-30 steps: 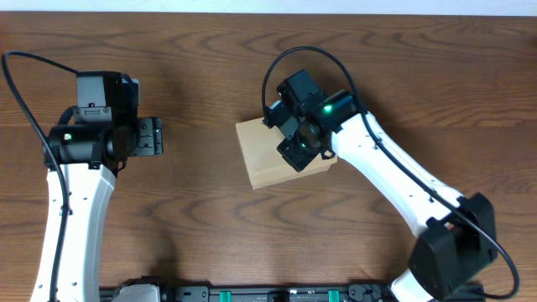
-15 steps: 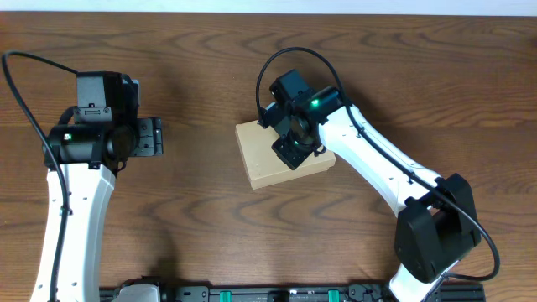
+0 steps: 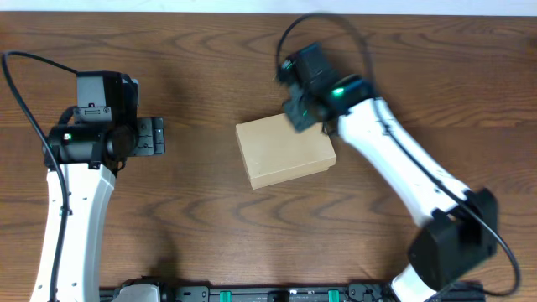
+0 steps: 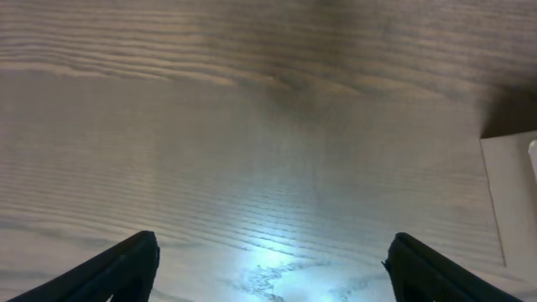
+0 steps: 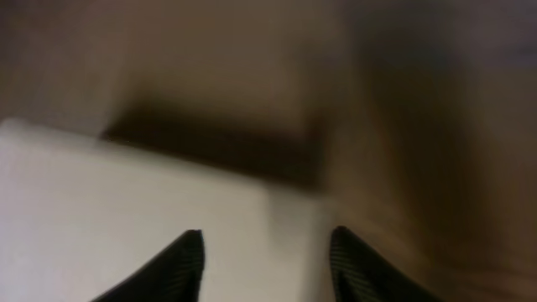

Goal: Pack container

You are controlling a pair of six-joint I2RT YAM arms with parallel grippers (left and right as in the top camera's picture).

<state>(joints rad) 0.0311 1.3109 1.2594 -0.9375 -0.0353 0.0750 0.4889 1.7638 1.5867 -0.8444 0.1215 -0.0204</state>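
Note:
The container (image 3: 285,152) is a plain tan cardboard box lying shut and flat in the middle of the table. My right gripper (image 3: 298,113) hovers over its far right corner, blurred by motion. In the right wrist view the gripper (image 5: 268,245) stands open over the pale lid of the container (image 5: 126,193), with nothing between the fingers. My left gripper (image 3: 156,136) is well to the left of the box, pointing toward it. It is open wide (image 4: 273,252) over bare wood, and a pale corner of the container (image 4: 513,193) shows at the right edge.
The dark wooden table (image 3: 193,59) carries nothing else. The right arm (image 3: 403,176) slants from the front right toward the box. The left arm (image 3: 71,201) stands along the left side.
My right gripper has lifted off the box lid, moved back toward the far right corner and opened. The left gripper's jaws have spread a little wider. The box has stayed put.

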